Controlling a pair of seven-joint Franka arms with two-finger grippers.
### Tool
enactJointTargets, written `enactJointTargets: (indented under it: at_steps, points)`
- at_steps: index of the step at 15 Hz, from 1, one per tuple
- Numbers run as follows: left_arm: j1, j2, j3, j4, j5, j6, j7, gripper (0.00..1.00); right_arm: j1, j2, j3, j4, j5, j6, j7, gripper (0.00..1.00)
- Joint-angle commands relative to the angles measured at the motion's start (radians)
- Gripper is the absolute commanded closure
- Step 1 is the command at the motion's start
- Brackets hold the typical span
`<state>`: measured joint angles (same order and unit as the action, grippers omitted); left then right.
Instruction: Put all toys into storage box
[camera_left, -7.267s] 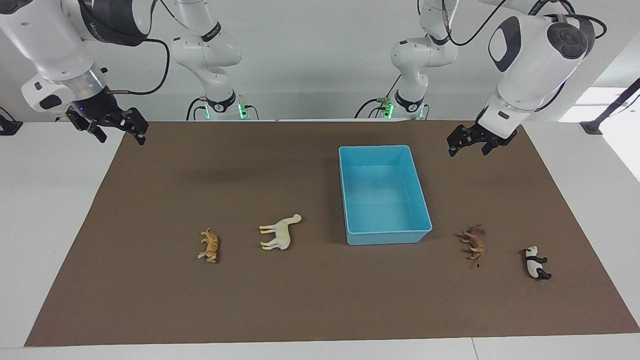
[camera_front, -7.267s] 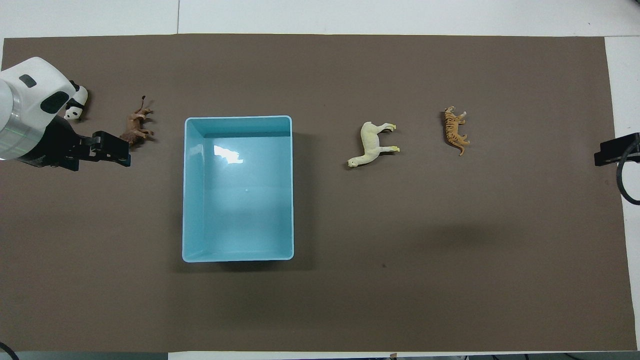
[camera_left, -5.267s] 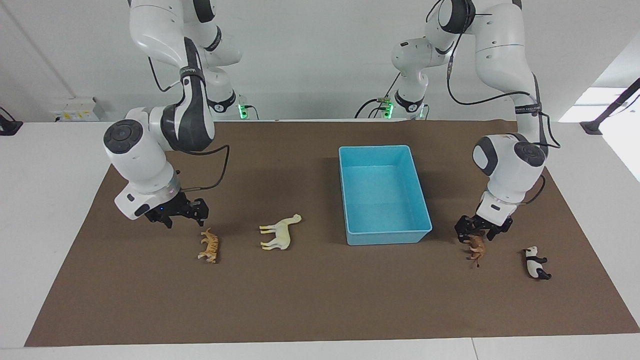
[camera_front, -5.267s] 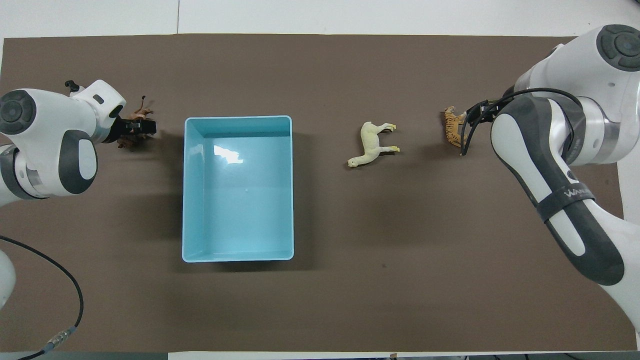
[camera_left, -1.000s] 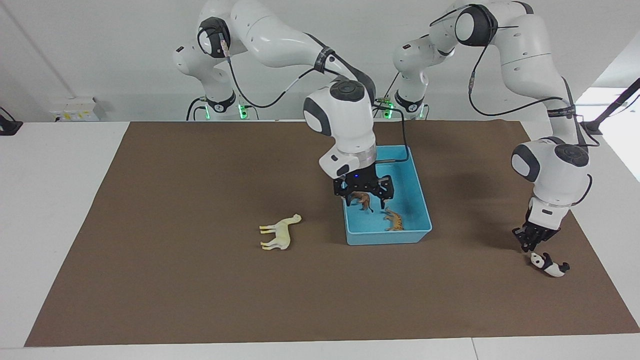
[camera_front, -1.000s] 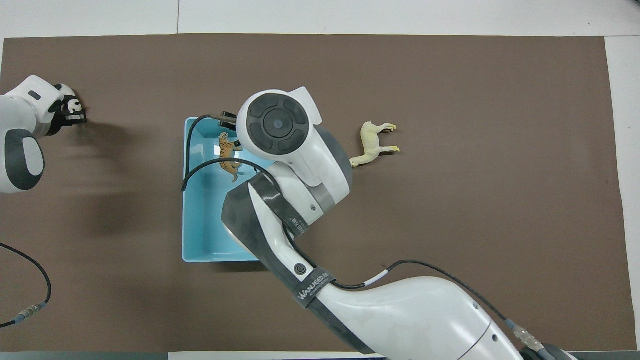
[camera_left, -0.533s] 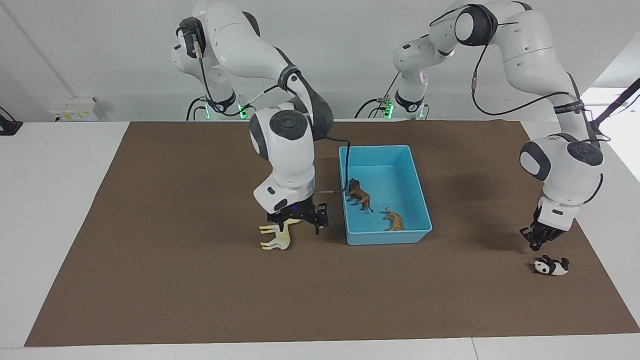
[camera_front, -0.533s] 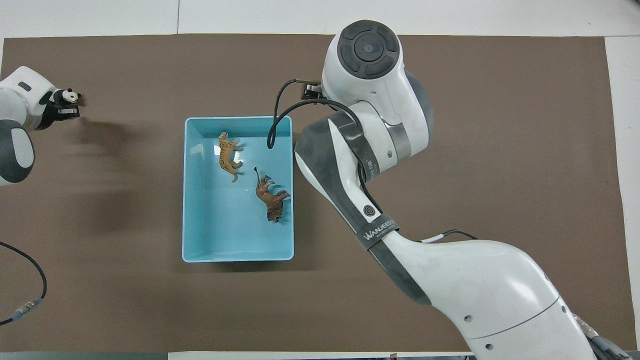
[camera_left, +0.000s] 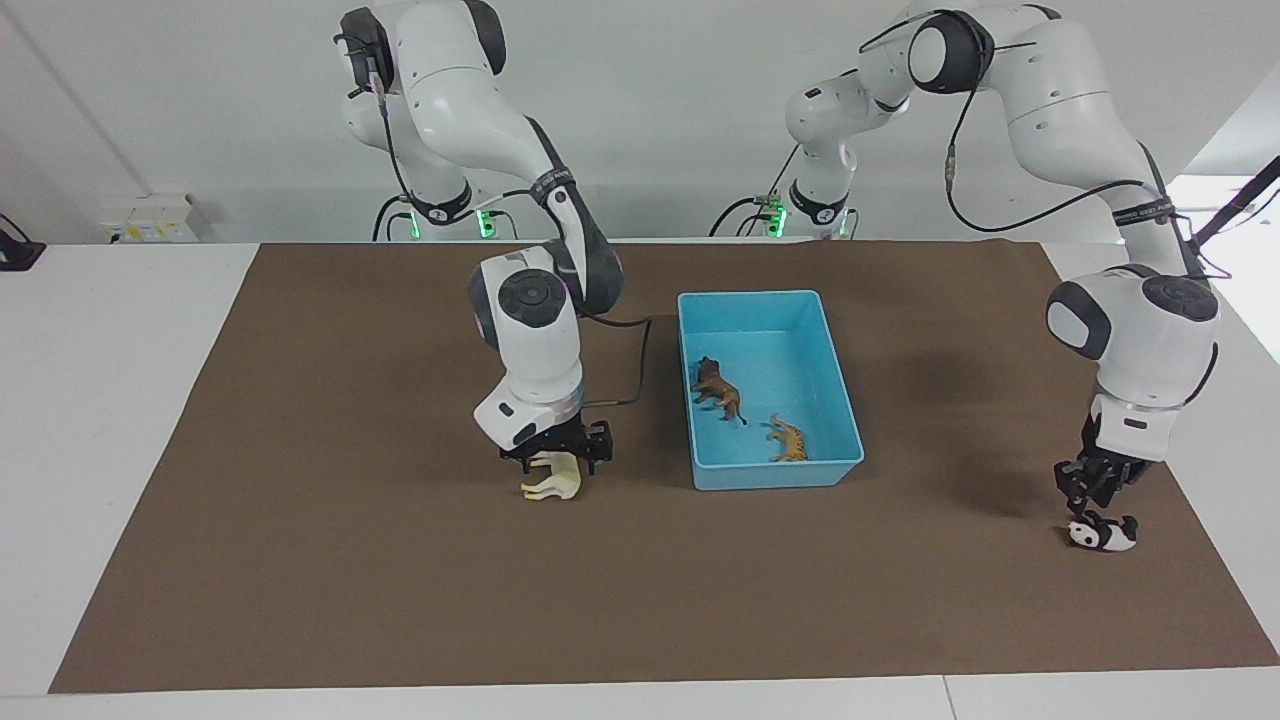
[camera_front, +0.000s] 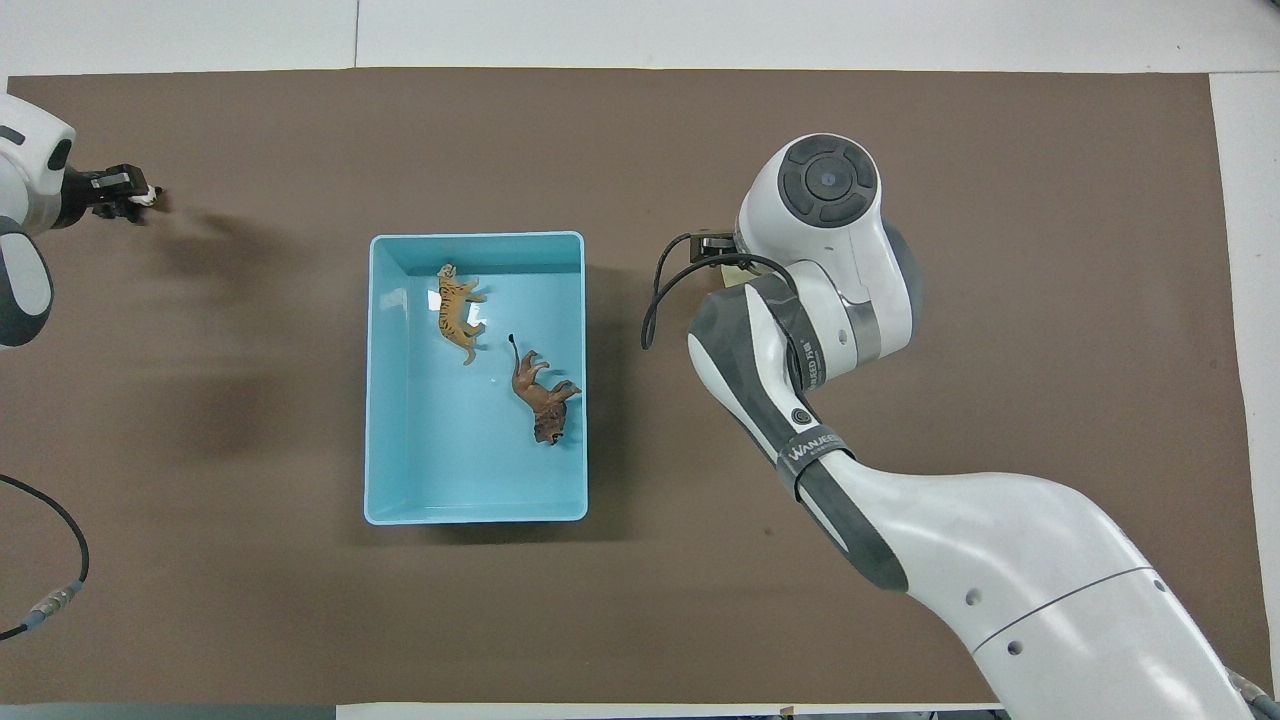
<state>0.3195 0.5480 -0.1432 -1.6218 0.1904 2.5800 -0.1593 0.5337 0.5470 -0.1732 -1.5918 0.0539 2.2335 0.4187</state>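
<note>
- Brown mat (camera_left: 300, 560) covers the white worktop (camera_left: 90, 400), both arms reaching down to it.
- Right pincer (camera_left: 556, 452) sits low over the cream-white animal (camera_left: 553, 486), fingers either side of its back; can't tell if it's actually pinching.
- Storage box (camera_left: 775, 476) is just beside that pincer, toward the left arm's end, with the brown lion and tiger (camera_left: 788, 438) lying inside.
- Left pincer (camera_left: 1092, 496) is right on top of the panda (camera_left: 1102, 534); grip not readable either.
</note>
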Motion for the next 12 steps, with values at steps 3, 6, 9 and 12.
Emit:
enactJointTargets:
  at_steps: [3, 6, 9, 12]
  points:
    - [-0.057, 0.122, 0.080, 0.140, 0.001, 0.057, -0.363, 0.00, -0.006, -0.027, 0.006, -0.080, -0.011, 0.089, -0.037, 0.00]
    - [-0.141, 0.121, 0.204, 0.132, 0.003, 0.057, -0.615, 0.00, 0.000, -0.027, 0.006, -0.097, -0.012, 0.110, -0.038, 0.00]
    - [-0.146, 0.147, 0.211, 0.125, -0.002, 0.063, -0.672, 0.00, 0.005, 0.004, 0.006, -0.102, -0.014, 0.150, -0.044, 0.00]
    - [-0.195, 0.153, 0.246, 0.111, 0.003, 0.060, -0.712, 0.00, 0.008, 0.008, 0.006, -0.102, -0.025, 0.152, -0.044, 0.35]
